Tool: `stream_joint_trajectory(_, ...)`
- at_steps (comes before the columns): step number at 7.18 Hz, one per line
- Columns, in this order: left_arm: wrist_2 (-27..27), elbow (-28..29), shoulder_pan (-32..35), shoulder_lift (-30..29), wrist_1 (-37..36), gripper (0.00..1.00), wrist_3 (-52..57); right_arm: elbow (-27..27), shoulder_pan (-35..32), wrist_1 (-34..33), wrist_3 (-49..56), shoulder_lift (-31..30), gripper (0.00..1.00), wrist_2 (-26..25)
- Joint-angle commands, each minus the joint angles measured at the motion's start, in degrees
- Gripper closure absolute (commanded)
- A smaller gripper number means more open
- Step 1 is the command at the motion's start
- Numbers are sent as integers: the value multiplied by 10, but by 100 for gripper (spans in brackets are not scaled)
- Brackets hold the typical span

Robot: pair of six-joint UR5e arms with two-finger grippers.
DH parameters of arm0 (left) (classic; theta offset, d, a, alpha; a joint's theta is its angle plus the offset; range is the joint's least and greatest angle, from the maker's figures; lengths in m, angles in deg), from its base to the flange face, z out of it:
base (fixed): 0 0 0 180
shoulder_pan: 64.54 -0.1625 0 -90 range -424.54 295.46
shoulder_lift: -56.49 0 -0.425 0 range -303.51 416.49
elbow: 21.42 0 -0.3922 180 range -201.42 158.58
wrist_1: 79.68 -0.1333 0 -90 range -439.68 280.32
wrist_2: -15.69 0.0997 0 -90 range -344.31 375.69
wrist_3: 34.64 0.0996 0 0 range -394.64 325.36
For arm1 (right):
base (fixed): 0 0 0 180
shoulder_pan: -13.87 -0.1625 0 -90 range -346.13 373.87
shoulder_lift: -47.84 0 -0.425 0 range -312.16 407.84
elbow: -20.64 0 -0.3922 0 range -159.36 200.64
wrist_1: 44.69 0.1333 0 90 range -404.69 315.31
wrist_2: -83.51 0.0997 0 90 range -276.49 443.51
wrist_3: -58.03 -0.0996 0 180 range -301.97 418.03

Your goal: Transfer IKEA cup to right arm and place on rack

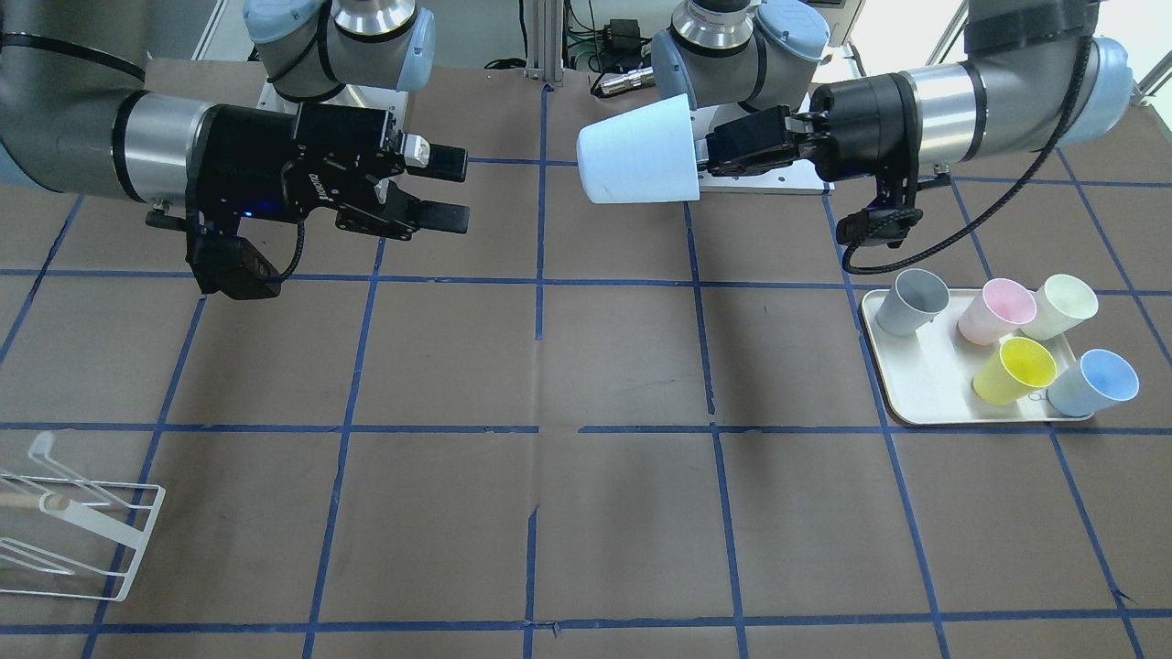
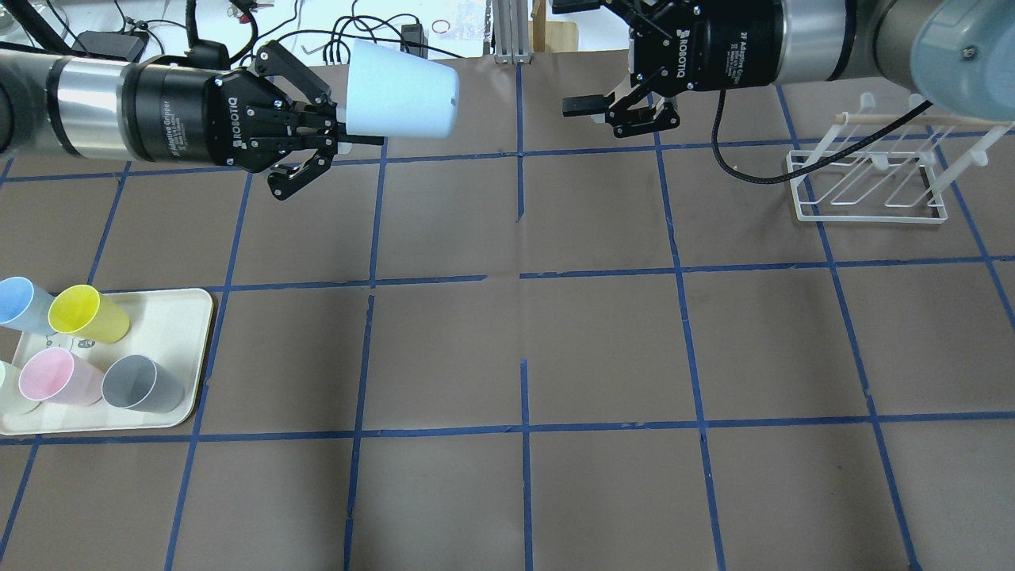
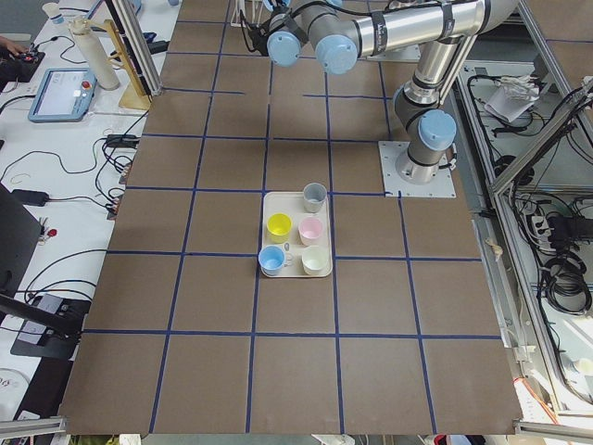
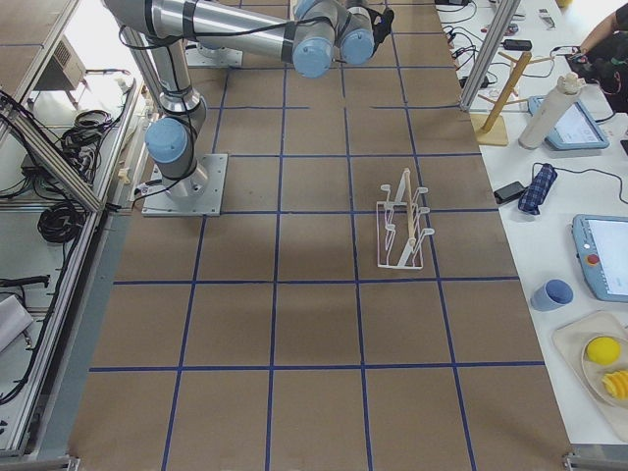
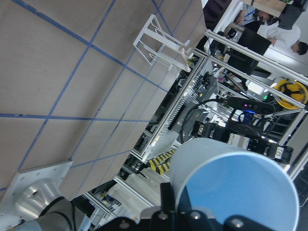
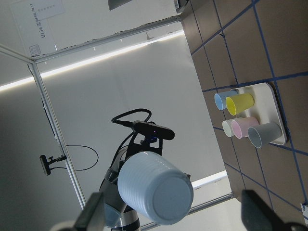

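Observation:
My left gripper is shut on the rim of the pale sky-blue IKEA cup and holds it sideways, high above the table. The cup's closed base points at my right gripper. The cup also shows in the front view and the left wrist view. My right gripper is open and empty, level with the cup and a gap away from its base. The right wrist view shows the cup's base between the fingers, still apart. The white wire rack stands on the table below the right arm.
A cream tray at my left holds a second blue cup, a yellow cup, a pink cup, a grey cup and a cream cup. A black cable loops from the right wrist near the rack.

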Motion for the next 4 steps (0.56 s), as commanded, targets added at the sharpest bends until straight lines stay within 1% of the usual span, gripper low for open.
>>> stream_joint_trajectory(1, -99, -34, 32, 1, 3, 100, 10, 5, 2, 28, 2, -7, 0, -2)
stream_joint_trajectory(2, -134, -41, 45, -4, -3, 100, 15, 7, 1, 43, 3, -11, 0, -8)
stream_joint_trajectory(4, -136, -53, 49, -13, -4, 100, 47, 7, -5, 40, 4, -12, 0, 0)
